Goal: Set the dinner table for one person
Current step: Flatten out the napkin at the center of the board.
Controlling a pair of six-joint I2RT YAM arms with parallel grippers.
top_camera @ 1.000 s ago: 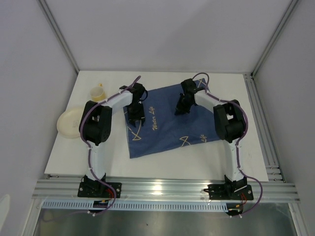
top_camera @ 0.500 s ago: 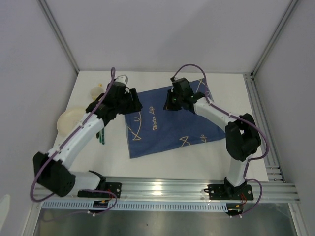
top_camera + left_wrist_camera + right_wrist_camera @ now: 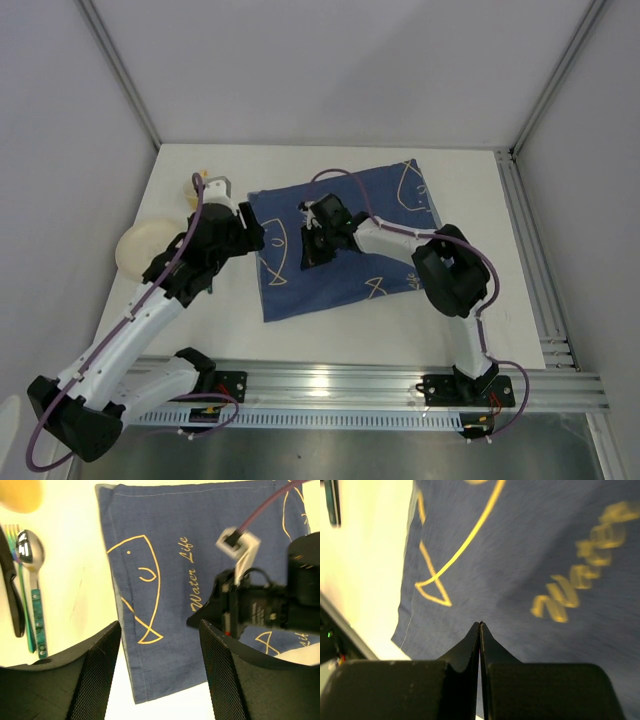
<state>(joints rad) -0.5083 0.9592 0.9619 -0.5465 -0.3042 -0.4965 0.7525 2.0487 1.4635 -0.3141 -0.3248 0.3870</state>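
Starting from above: filling most of the frame, the dinner table [image 3: 460,175], white and matte, edged by silver rails [image 3: 350,385] along the bottom and right. Dead centre on it, a dark blue cloth [image 3: 400,205] with yellow line drawings, lying flat and skewed against the table's edges.

Over to the left gripper [image 3: 246,236], centre-left of the frame, right at the cloth's left edge. Spread wide, gripping nothing! Confirmed from the left wrist view: two black fingers [image 3: 100,675] at the bottom of the frame, well apart, with only blue cloth and a strip of white table showing between them.

Now to the right gripper [image 3: 312,248], just right of it, mid-frame, over the cloth. Clenched tight, with nothing seen pinched. From the right wrist view: fingertips [image 3: 470,640] pressed together into a single point at bottom centre, over blue fabric just right of a yellow fish tail. Touching the fabric or just above it? Cannot tell.

And off to the left of the cloth, on bare table: a spoon [image 3: 30,555] with a teal handle, a fork [image 3: 11,530] just beside it, both at the left edge of the left wrist view. From above, a yellow cup [image 3: 193,186] in the upper left, partly behind the arm, and a cream plate [image 3: 135,250] at the table's left edge.
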